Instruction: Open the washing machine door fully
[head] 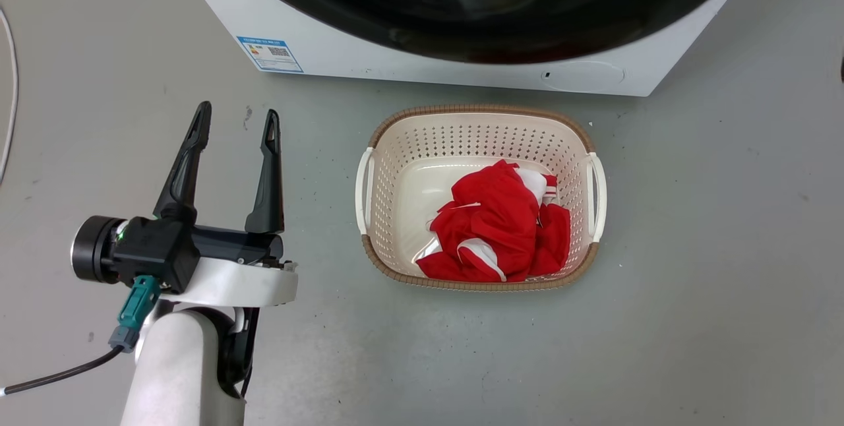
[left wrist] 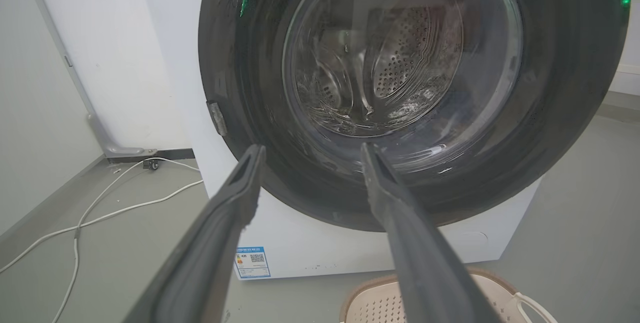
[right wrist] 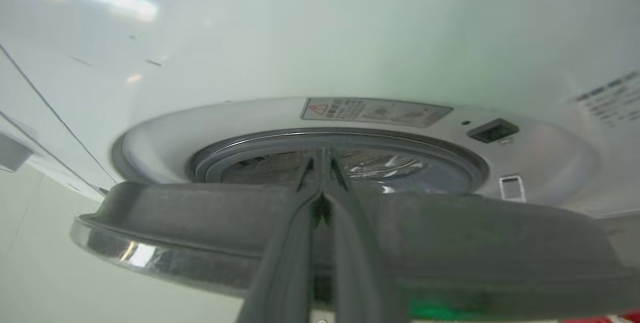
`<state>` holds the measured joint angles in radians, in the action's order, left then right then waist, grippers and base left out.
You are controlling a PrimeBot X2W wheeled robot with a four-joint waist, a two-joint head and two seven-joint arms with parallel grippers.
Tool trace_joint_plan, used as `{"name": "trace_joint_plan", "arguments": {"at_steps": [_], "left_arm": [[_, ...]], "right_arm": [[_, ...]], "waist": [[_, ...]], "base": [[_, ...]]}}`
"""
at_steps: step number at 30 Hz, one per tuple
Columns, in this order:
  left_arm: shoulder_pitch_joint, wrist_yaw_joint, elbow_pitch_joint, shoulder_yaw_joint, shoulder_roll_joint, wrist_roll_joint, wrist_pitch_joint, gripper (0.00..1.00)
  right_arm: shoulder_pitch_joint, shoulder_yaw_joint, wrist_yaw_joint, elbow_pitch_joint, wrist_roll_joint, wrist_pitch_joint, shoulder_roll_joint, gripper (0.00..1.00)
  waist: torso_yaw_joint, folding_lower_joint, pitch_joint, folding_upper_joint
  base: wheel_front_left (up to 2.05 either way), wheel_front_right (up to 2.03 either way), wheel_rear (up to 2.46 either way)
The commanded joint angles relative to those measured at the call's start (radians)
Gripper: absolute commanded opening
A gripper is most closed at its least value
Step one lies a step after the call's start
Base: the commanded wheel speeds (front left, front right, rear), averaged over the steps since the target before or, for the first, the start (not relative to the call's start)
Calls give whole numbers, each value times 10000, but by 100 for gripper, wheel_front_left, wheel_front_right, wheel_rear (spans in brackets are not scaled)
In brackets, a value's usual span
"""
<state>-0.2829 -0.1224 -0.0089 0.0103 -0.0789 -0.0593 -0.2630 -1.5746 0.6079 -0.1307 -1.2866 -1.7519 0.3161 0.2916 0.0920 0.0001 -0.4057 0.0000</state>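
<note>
We seem to be in a bare laundry corner: a white washing machine (left wrist: 310,248) on a grey floor (head: 725,281), a laundry basket (head: 479,111) (red clothes (head: 501,228) inside), loose cables (left wrist: 125,208) by plain walls (left wrist: 100,63).

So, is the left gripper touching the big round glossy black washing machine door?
Apart. Head view shows the open left gripper over bare floor, well short of the black door.

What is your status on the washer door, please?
Left gripper open, off the door. Right gripper shut, fingers across the washing machine door edge. Door ajar. Laundry basket on floor in front.
</note>
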Motion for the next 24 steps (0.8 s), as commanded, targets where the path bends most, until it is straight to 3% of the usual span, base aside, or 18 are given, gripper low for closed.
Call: {"name": "trace_joint_plan", "arguments": {"at_steps": [1,11,24], "left_arm": [[-84,-22,1,2,25,35,-24,100],[138,-37,126,19,83,141,-24,100],[1205,40,525,147,163,208,-24,100]], "right_arm": [[162,-12,0,29,-149,464,-406,0],[1072,-310,1,854,-707,2378,-24,0],[3618,-145,0,2631,-1192,4279,-89,0]], "waist": [[-16,-1,36,0],[-245,-1,565,0],[-584,-1,2275,0]], "base": [[0,0,0],[0,0,0],[0,0,0]]}}
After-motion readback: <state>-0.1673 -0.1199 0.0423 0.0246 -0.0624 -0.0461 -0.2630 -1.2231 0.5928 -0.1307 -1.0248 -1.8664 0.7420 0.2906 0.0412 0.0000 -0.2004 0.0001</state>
